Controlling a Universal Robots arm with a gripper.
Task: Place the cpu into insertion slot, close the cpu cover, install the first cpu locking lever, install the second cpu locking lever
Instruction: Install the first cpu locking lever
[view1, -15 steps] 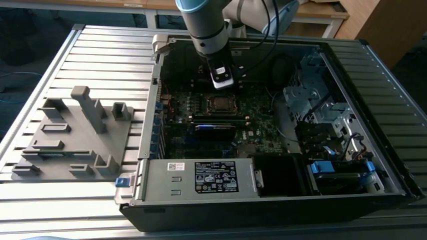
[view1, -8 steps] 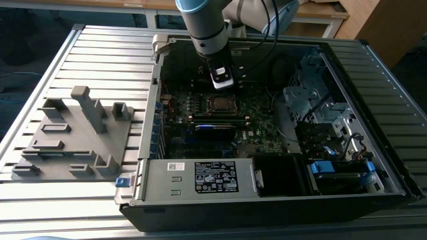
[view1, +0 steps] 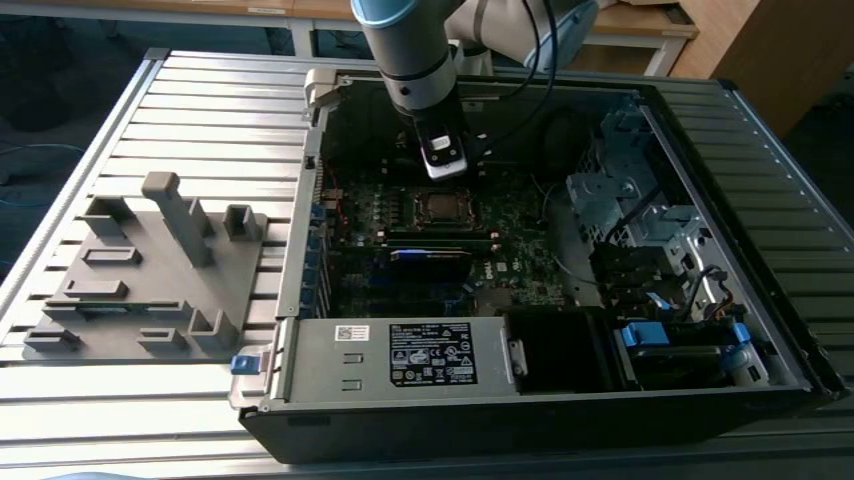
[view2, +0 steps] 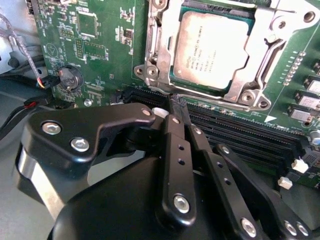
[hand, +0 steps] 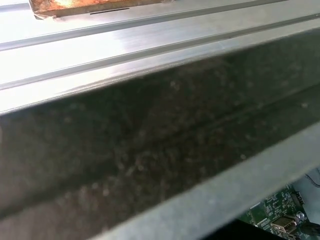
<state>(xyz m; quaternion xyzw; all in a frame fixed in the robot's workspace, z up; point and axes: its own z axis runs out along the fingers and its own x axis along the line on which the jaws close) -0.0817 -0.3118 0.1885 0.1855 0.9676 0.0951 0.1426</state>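
While the black fingers (view2: 174, 150) of the gripper (view2: 177, 104) are pressed tip to tip with nothing between them in the second wrist view, their tips stand just beside the thin shiny silver square metal cpu cover (view2: 162, 47). That cover lies flat around the small square cpu (view2: 210, 47) with its dull silver-grey top. In the exterior view the socket sits near the frame's centre on the green motherboard (view1: 521, 270) inside the open black computer case (view1: 534, 430), under the grey arm (view1: 407, 50) coming from the upper middle.

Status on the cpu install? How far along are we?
Done: the cpu is seated and the cpu cover lies flat around it. In hand: nothing; the gripper is shut, its tips just beside the cover's edge. Left: the locking levers; I cannot tell whether either is latched.
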